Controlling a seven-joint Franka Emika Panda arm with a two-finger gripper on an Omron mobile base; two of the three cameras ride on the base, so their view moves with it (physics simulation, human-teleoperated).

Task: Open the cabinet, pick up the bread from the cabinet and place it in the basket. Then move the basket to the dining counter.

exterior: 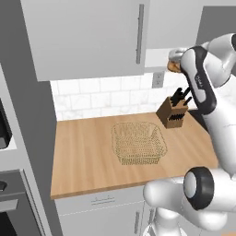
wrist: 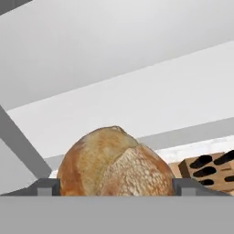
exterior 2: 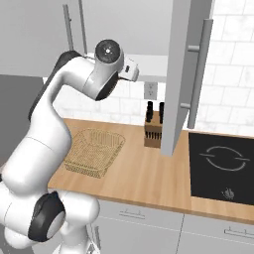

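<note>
A round tan-brown bread point(wrist: 114, 162) is held in my gripper in front of the cabinet point(exterior 2: 149, 64), whose right door point(exterior 2: 179, 74) is swung out. My gripper point(wrist: 114, 188) is closed on the loaf, which fills the gap between its two fingertips point(wrist: 46, 187). In the left base view a sliver of the bread point(exterior: 174, 66) peeks past my forearm, and the left cabinet door point(exterior: 92, 37) is shut. The tan wire-mesh basket point(exterior: 138, 143) point(exterior 2: 94, 151) sits empty on the wood worktop point(exterior: 83, 156) below. The dining counter is out of view.
A wooden knife block point(exterior: 173, 113) point(exterior 2: 153, 130) stands against the tiled wall to the right of the basket. A black cooktop point(exterior 2: 221, 166) lies further right. The open door hangs over the worktop between the block and the cooktop. Drawers point(exterior: 103, 200) run under the worktop.
</note>
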